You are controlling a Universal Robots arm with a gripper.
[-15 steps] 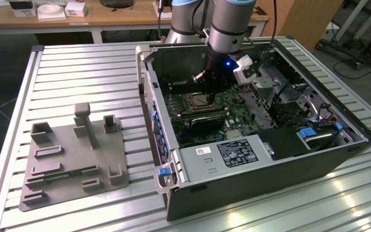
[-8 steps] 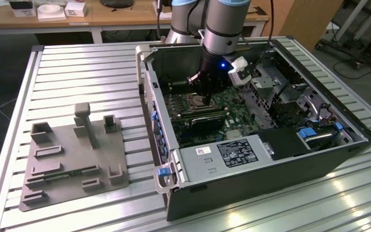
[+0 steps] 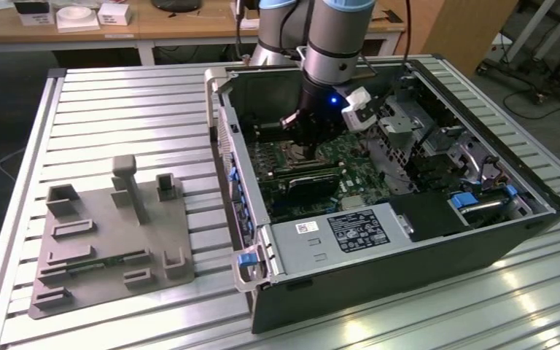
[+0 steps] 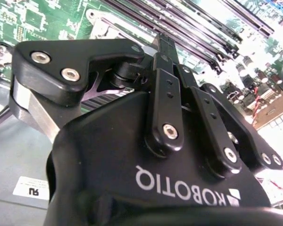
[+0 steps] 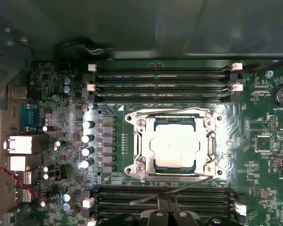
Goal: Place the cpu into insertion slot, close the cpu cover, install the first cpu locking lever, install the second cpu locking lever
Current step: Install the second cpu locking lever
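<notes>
Motherboard [image 5: 188,52] filled the first wrist view, green, lying inside an open computer case [image 3: 513,240] that rested on a slatted metal table [image 3: 114,95]. The cpu [image 5: 174,143] sat in the insertion slot [image 5: 132,118] with its silvery top showing, and the cpu cover [image 5: 142,146] lay closed around it, its square cut-out framing the chip. Long black memory slots [image 5: 160,81] ran on both sides of the socket. A thin metal lever [image 5: 179,190] stood out at an angle just beside the socket, near the gripper [image 5: 166,202], whose black fingers [image 4: 166,47] appeared pressed together with no gap between them in both wrist views, and I could not tell if they touched the lever. In the exterior view the arm [image 3: 334,44] reached down into the case over the socket. A grey fixture plate [image 3: 110,240] lay on the table, at the exterior view's left. White lettering stood on the gripper body, and a white sticker [image 4: 32,187] on the grey case floor carried small marks.
</notes>
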